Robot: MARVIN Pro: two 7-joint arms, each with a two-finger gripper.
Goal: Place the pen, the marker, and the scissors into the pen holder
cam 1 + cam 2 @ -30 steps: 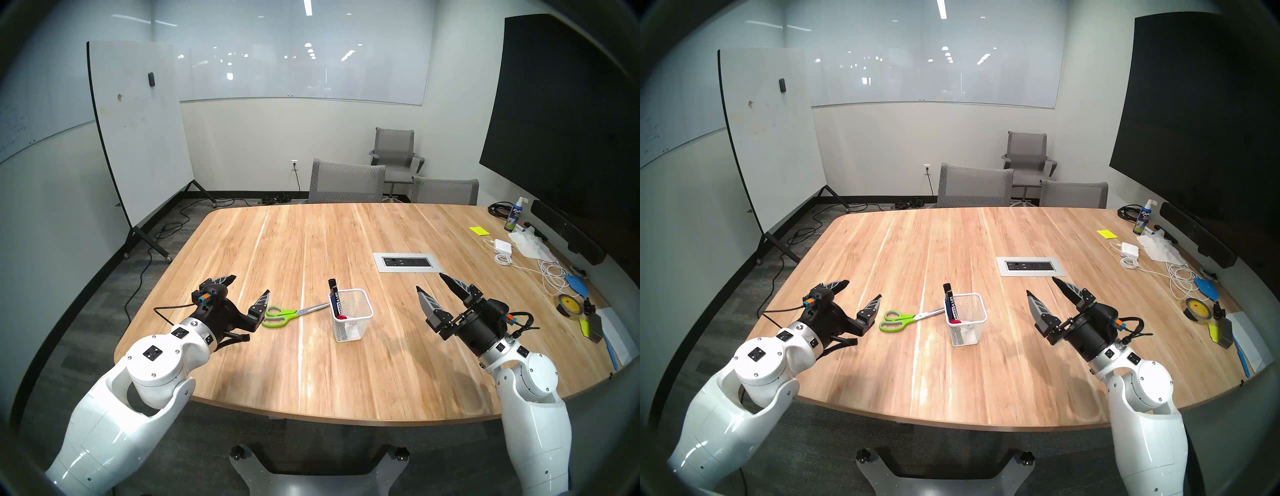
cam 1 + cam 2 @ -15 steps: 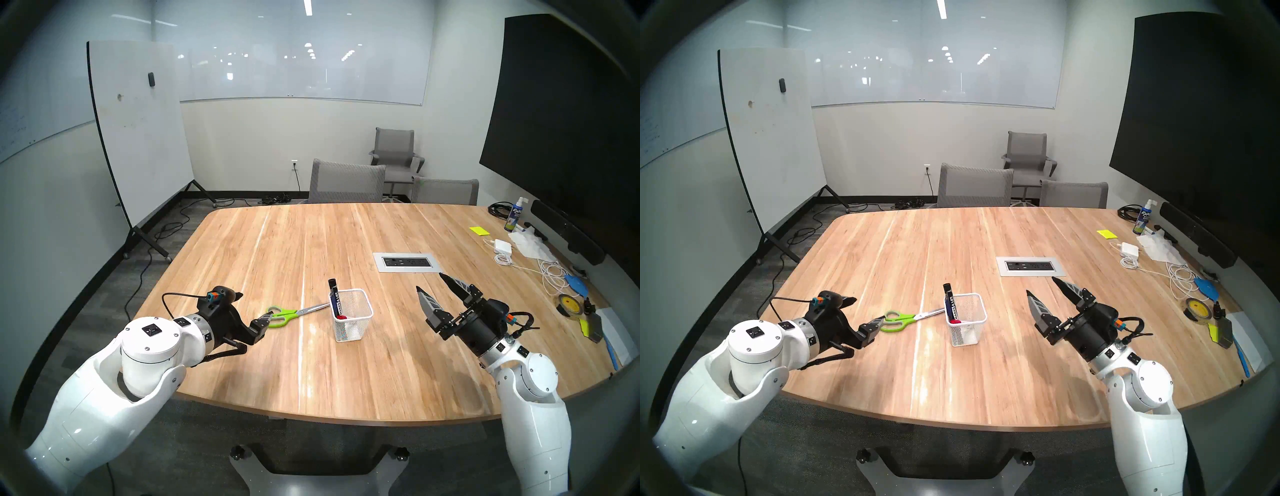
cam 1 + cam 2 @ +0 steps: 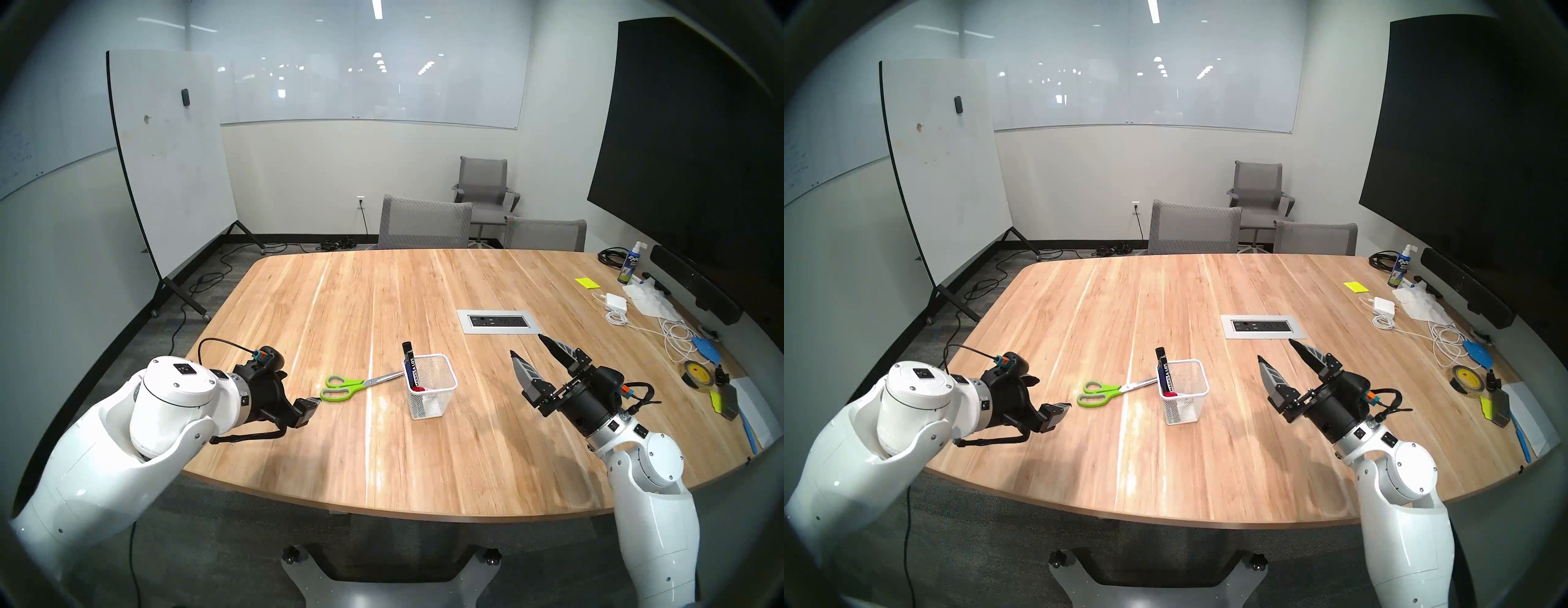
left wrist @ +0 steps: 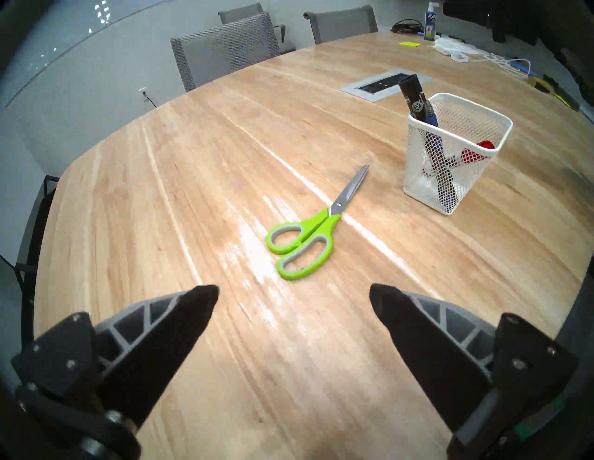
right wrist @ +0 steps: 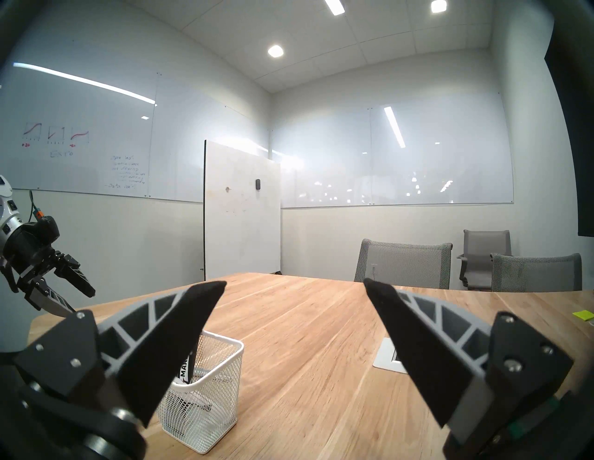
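Tipped downward since a second ago, left gripper [image 4: 294, 297], now aimed at the table [image 3: 424, 288] instead of across it, fingers spread wide and holding nothing. Ahead of those fingertips [image 4: 199, 295], slightly right of the gap's middle in the wrist view: scissors [image 4: 308, 234], flat on the wood, lime loops nearest the gripper, blades closed and pointing away toward the holder [image 3: 432, 384]. Near the loops but clearly apart, no contact yet (head views put one fingertip just short of the nearer loop). Further right, upright on the table, the holder, already carrying the black marker [image 3: 410, 365], leaning against its left rim and poking well above it, the blue pen [image 4: 432, 120] tucked beside that, and a red-capped marker [image 4: 475, 152] lying lower inside. So, by the look of it, pen and marker done, scissors alone left to lift and drop in. Far right, right gripper [image 3: 528, 346], raised clear of the table, tilted a little upward, fingers equally wide and empty, parked well apart from the holder.
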